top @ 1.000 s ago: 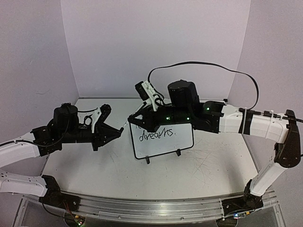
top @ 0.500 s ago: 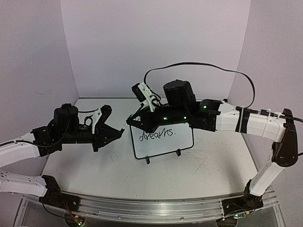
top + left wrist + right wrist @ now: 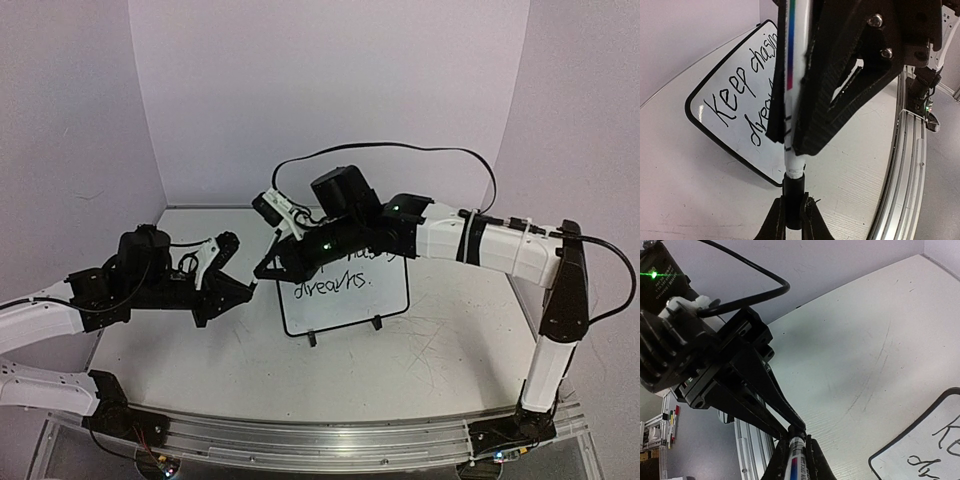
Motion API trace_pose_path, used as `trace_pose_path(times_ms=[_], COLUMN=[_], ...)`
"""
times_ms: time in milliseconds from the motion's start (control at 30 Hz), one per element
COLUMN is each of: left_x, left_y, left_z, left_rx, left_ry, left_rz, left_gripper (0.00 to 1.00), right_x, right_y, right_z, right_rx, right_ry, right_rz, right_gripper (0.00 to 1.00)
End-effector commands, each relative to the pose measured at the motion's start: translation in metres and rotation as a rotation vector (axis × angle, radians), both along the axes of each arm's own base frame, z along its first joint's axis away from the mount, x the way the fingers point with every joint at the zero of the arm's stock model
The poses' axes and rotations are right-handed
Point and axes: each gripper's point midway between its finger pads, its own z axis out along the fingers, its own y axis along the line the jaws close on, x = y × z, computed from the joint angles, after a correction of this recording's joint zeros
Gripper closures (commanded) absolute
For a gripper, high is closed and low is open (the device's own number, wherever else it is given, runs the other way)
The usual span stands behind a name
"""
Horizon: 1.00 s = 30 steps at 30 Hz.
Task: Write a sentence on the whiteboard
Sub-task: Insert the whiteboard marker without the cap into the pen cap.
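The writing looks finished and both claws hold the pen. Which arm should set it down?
Probably the right. The right gripper clamps the marker by its barrel; the left gripper only pinches its black cap.

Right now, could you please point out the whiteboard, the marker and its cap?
whiteboard (image 3: 345,308): top external view, bare lower face.
marker (image 3: 799,55): left wrist view, white barrel.
cap (image 3: 794,186): left wrist view, black upper end.
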Motion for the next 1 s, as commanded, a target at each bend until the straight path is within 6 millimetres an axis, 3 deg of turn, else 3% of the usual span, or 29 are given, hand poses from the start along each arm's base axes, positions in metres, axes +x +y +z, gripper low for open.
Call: trace_pose_path(times_ms=[0,267,433,533,633,700,733,800,833,900,967], left_x=[0.014,0.016,0.016,0.015,0.016,0.016,0.016,0.020,0.021,0.026,0.032], left_y=[-0.001,-0.015,-0.022,-0.022,-0.015,-0.010,-0.007,0.002,0.007,0.020,0.036], left_z=[0.063,0.103,0.106,0.102,0.097,0.090,0.087,0.077,0.070,0.054,0.043], left_rx=[-0.124,-0.149,-0.094,-0.091,-0.093,-0.091,-0.088,-0.082,-0.082,-0.082,-0.100], left_ry=[-0.155,-0.270,-0.359,-0.357,-0.342,-0.318,-0.302,-0.254,-0.228,-0.165,-0.104], left_rz=[0.057,0.099,0.220,0.237,0.266,0.282,0.300,0.356,0.384,0.468,0.580], left_gripper=[1.00,1.00,1.00,1.00,1.00,1.00,1.00,1.00,1.00,1.00,1.00], right_x=[-0.038,-0.043,-0.045,-0.047,-0.039,-0.031,-0.027,-0.016,-0.008,0.002,0.011], right_y=[0.007,0.025,0.036,0.035,0.029,0.022,0.016,0.001,-0.009,-0.030,-0.052], right_z=[-0.026,-0.062,-0.082,-0.087,-0.076,-0.057,-0.051,-0.019,-0.010,0.032,0.055], right_rx=[-0.065,-0.119,-0.115,-0.119,-0.093,-0.052,-0.037,0.038,0.064,0.165,0.208], right_ry=[0.155,0.338,0.475,0.468,0.431,0.375,0.342,0.256,0.230,0.141,0.046], right_rz=[0.153,0.118,0.022,-0.021,-0.059,-0.081,-0.103,-0.144,-0.168,-0.205,-0.264], right_gripper=[1.00,1.00,1.00,1.00,1.00,0.95,0.88,0.68,0.62,0.49,0.36])
